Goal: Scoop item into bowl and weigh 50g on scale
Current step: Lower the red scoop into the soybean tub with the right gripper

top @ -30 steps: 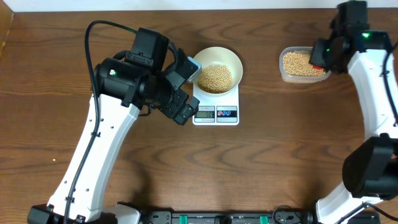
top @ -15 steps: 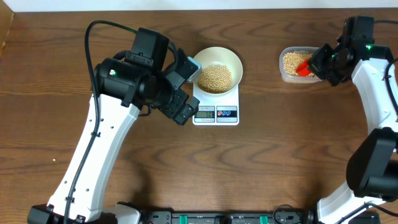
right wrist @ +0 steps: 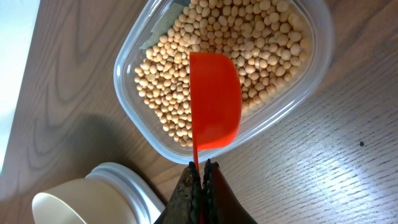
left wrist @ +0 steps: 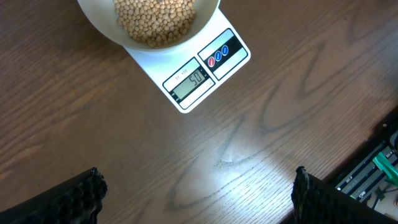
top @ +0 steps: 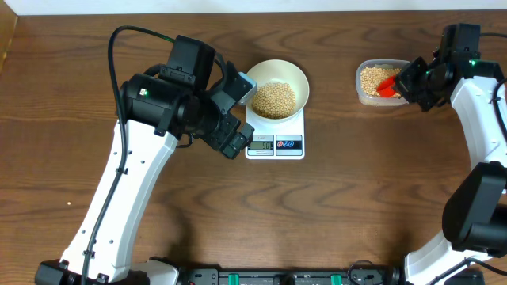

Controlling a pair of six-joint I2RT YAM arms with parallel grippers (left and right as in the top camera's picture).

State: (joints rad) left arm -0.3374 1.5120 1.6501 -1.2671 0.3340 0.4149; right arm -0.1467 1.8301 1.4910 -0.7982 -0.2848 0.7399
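Pale-tan beans [top: 273,98] in a plain white bowl [top: 295,75], a white scale [top: 295,125] with a grey display [left wrist: 189,79] and red and blue buttons [left wrist: 222,53]. Upper right, there's a bright orange-red scoop [right wrist: 214,99] and a clear tub [right wrist: 311,68]. Dark brown, wavy-grained table [top: 356,198].

scale [top: 275,144]: white, rectangular, flat | bowl [top: 299,79]: white, upright on scale | beans [top: 273,98]: pale tan, heaped in bowl

The left arm [top: 127,182] angles inward, its left gripper [left wrist: 200,199] pointing down with jaws spread wide, while the right arm [top: 483,119] reaches far back, right gripper [right wrist: 200,180] pinched on a red scoop [right wrist: 214,99].
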